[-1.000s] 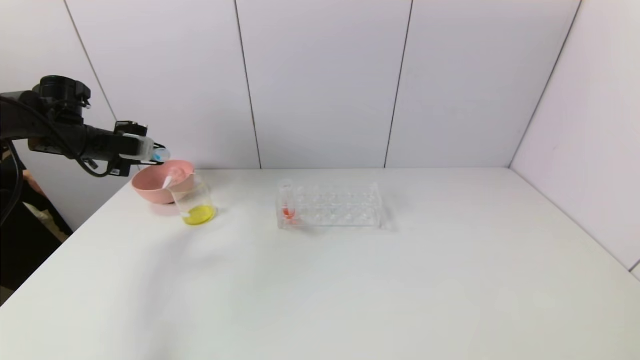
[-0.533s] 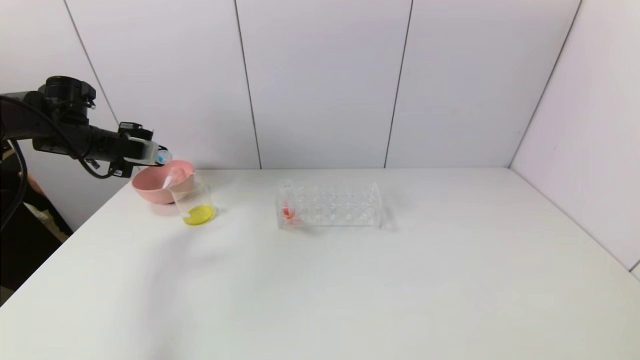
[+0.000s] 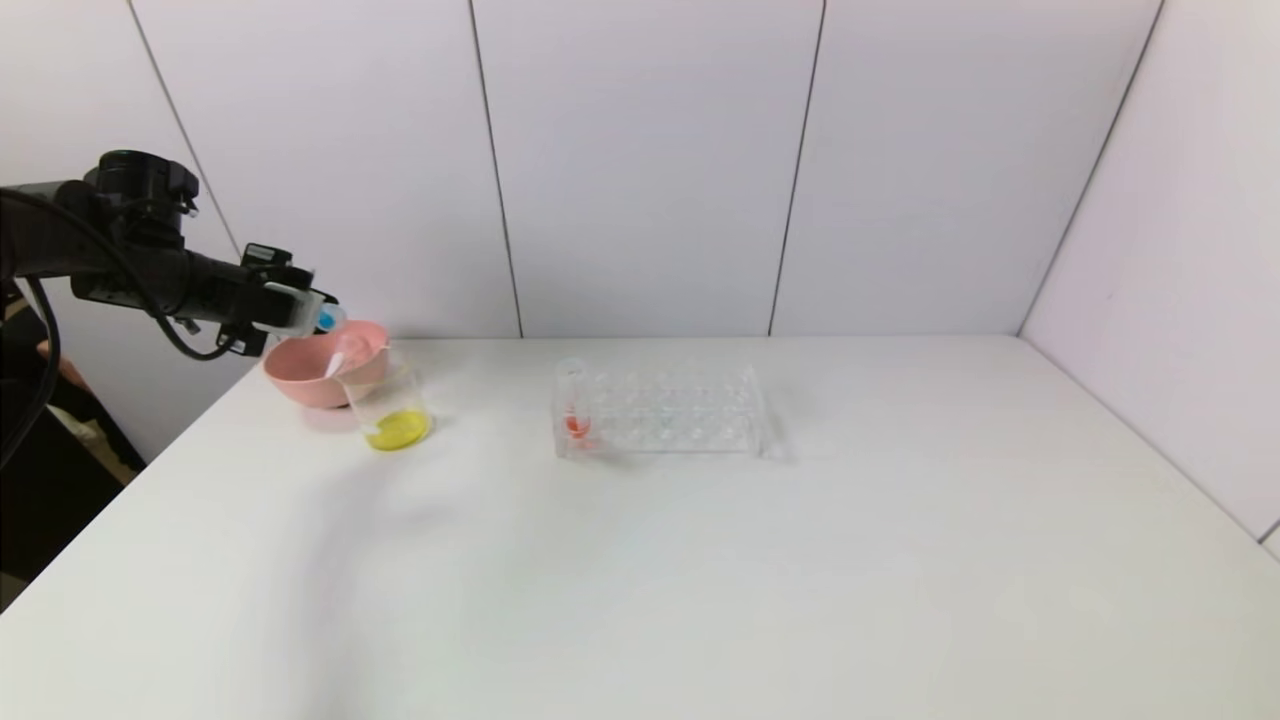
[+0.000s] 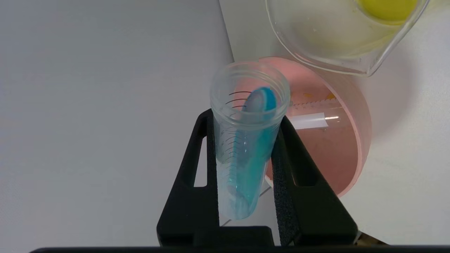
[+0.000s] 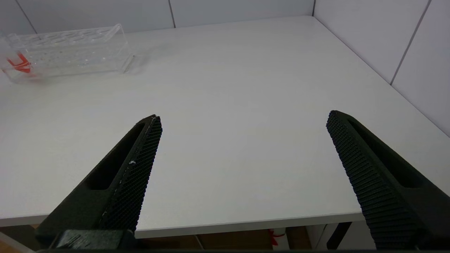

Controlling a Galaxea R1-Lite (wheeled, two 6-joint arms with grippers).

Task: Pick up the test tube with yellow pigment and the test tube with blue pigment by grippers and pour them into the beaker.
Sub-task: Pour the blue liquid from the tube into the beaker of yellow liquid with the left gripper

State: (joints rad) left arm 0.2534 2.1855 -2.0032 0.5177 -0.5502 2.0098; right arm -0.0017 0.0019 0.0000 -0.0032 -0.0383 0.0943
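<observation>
Half done: yellow already sits in the beaker [image 3: 392, 405]; left gripper [image 4: 246, 154], clamped on the test tube with blue pigment [image 4: 246, 147], hovers beside it, unpoured. Right gripper [image 5: 242, 140] idles, fingers apart.

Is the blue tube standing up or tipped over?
Tipped over. The left gripper holds the test tube with blue pigment sideways, blue liquid running toward its mouth, above the pink bowl.

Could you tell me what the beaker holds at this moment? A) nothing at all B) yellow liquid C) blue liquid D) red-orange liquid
B: a pool of bright yellow liquid lies at the bottom of the beaker, while the blue pigment sits inside the test tube with blue pigment clamped in the left gripper.
</observation>
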